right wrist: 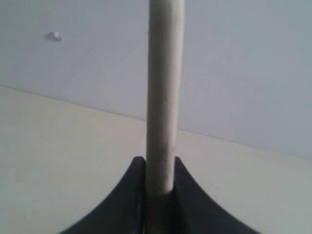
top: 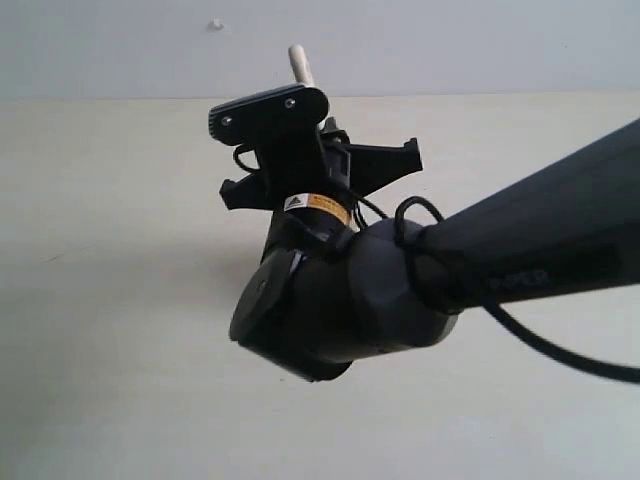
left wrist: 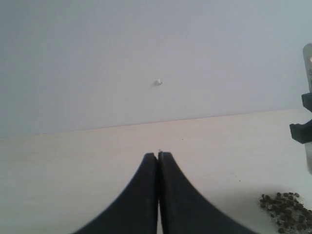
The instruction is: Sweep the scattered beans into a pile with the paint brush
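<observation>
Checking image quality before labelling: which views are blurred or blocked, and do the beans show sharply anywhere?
Exterior view: the right arm blocks the middle. Left wrist view: beans at the edge, soft but distinguishable. Right wrist view: paint brush handle close, blurred.

Right arm is blocking the exterior view from centre out to 3 o'clock, with the paint brush sticking up at 12. Table is lying open toward 9 and 6 o'clock.
</observation>
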You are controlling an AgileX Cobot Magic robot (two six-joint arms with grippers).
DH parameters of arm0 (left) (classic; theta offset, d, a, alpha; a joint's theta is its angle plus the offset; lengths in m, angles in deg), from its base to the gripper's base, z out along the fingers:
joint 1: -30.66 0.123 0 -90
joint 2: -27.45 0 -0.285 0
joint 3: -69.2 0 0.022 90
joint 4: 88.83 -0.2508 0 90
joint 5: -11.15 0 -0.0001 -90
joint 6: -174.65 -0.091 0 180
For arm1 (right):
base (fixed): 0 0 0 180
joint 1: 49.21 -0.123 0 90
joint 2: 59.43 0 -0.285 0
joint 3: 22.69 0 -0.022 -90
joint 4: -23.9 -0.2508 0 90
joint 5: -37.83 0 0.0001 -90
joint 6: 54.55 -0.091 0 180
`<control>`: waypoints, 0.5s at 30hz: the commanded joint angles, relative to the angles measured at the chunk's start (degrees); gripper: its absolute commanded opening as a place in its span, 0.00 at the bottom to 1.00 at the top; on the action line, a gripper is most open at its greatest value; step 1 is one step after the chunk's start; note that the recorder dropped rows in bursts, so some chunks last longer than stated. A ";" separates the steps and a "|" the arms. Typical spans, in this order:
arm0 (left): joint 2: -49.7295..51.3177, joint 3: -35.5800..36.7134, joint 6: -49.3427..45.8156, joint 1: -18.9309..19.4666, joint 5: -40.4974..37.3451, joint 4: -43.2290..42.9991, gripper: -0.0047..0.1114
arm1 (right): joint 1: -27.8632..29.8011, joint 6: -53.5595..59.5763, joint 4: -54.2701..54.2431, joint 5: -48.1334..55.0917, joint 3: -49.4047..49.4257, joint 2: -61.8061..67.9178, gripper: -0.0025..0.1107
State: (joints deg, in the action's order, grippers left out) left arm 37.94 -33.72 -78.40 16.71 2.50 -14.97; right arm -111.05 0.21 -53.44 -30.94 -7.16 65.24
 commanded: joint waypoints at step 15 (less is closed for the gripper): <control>-0.29 0.14 0.20 -0.05 -0.08 0.26 0.04 | 4.53 -4.43 7.70 9.64 0.11 3.16 0.02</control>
State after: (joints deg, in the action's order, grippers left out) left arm 37.94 -33.72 -78.40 16.71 2.50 -14.97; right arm -106.60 -3.34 -46.87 -21.50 -7.16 68.44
